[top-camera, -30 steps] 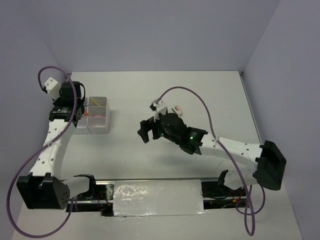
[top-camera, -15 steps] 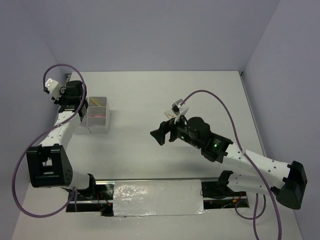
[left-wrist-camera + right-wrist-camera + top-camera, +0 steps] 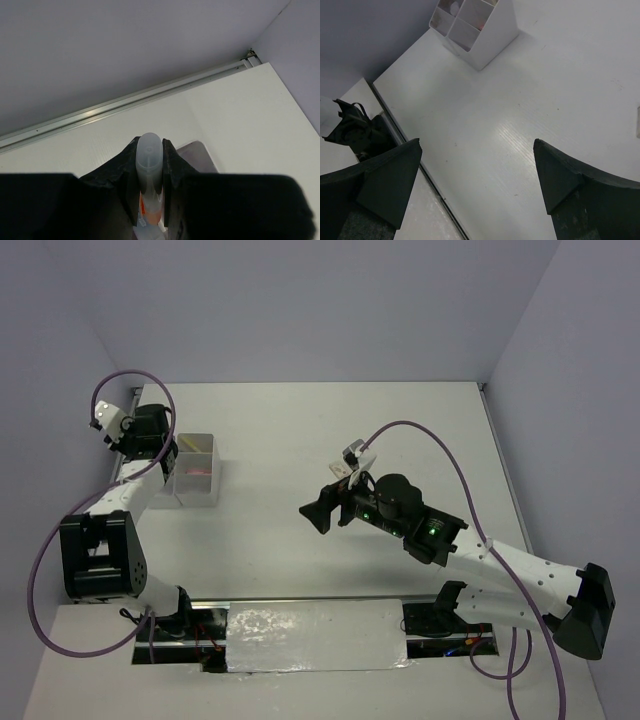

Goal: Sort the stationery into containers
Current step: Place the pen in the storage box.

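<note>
An orange marker (image 3: 149, 167) with a translucent cap is clamped in the left gripper (image 3: 150, 146), just left of the organizer (image 3: 197, 490). The right gripper (image 3: 476, 146) is spread wide, well right of the organizer.

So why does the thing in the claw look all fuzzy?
Left wrist view: the orange-tipped marker is very near the lens, so it looks soft, and the left claw holding it is all black. Top view: glare on the silver strip.

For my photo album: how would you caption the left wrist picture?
Left gripper shut on a clear-capped orange marker, white table beyond.
</note>
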### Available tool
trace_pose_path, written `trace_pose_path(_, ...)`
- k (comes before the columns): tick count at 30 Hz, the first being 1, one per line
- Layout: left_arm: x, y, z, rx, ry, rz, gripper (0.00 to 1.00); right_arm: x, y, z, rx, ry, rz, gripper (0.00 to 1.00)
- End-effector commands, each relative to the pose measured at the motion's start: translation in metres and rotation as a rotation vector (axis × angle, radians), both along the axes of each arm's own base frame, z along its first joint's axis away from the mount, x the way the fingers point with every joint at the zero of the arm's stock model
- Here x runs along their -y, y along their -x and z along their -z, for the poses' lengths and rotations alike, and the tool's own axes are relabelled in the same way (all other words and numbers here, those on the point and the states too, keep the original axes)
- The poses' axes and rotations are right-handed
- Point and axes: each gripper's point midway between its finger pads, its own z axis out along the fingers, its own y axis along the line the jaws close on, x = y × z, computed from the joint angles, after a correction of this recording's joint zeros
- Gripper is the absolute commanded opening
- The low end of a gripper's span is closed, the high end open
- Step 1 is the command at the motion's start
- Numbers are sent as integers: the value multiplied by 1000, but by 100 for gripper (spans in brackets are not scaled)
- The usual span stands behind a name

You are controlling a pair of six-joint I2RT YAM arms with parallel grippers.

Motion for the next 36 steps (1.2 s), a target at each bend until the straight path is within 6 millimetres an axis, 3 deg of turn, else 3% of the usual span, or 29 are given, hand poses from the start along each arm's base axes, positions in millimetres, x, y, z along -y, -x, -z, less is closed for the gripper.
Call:
trace_pose_path(1,-11,2,-6,40,-24,-66,23,0,0,-5,15,-4,-12,100)
trace_pose_path(6,-13,7,-2,31,-21,-81,49,1,3,-8,20,-1,-24,100)
trace_pose_path(7,-13,8,0,31,-20,-85,61,1,3,-8,22,-2,-24,100)
trace_pose_path(10,-11,11,2,28,-15,-86,79,2,3,-12,28,-9,-22,100)
trace_pose_path(14,-8,15,-6,49,-13,-75,87,2,2,-10,28,-1,-19,100)
trace_pose_path(16,-3,15,-16,68,-15,-53,89,7,-6,4,0,35,6,100)
trace_pose_path(17,4,15,-34,111,-15,-40,91,10,-11,7,-22,36,26,100)
trace_pose_path(19,12,22,-48,100,-16,-26,99,20,-31,29,-100,69,65,100)
trace_pose_path(20,17,24,-77,148,-13,-14,99,20,-34,34,-122,74,52,100)
trace_pose_path(22,36,28,-93,102,11,68,99,32,-54,59,-175,147,101,100)
trace_pose_path(23,43,31,-132,158,10,110,99,35,-63,59,-170,173,130,100)
trace_pose_path(24,57,27,-143,164,45,210,99,39,-70,79,-210,241,147,100)
trace_pose_path(25,66,39,-163,169,58,268,99,39,-80,76,-196,270,153,100)
trace_pose_path(27,93,44,-169,128,79,466,99,44,-96,96,-239,378,173,100)
trace_pose_path(28,100,56,-175,117,52,536,99,44,-102,101,-246,408,167,98)
trace_pose_path(29,107,61,-171,98,44,588,99,45,-106,124,-292,475,160,96)
trace_pose_path(30,117,70,-154,54,50,659,99,44,-119,119,-276,492,167,88)
trace_pose_path(31,119,75,-141,-3,38,694,99,47,-124,139,-319,548,177,85)
trace_pose_path(32,123,80,-130,-41,42,723,99,48,-130,145,-331,563,180,82)
trace_pose_path(33,131,89,-106,-102,70,773,99,50,-145,139,-310,575,219,76)
trace_pose_path(35,139,96,-88,-135,65,840,99,57,-160,156,-330,636,255,71)
trace_pose_path(36,146,104,-67,-156,69,888,99,56,-173,148,-318,627,275,71)
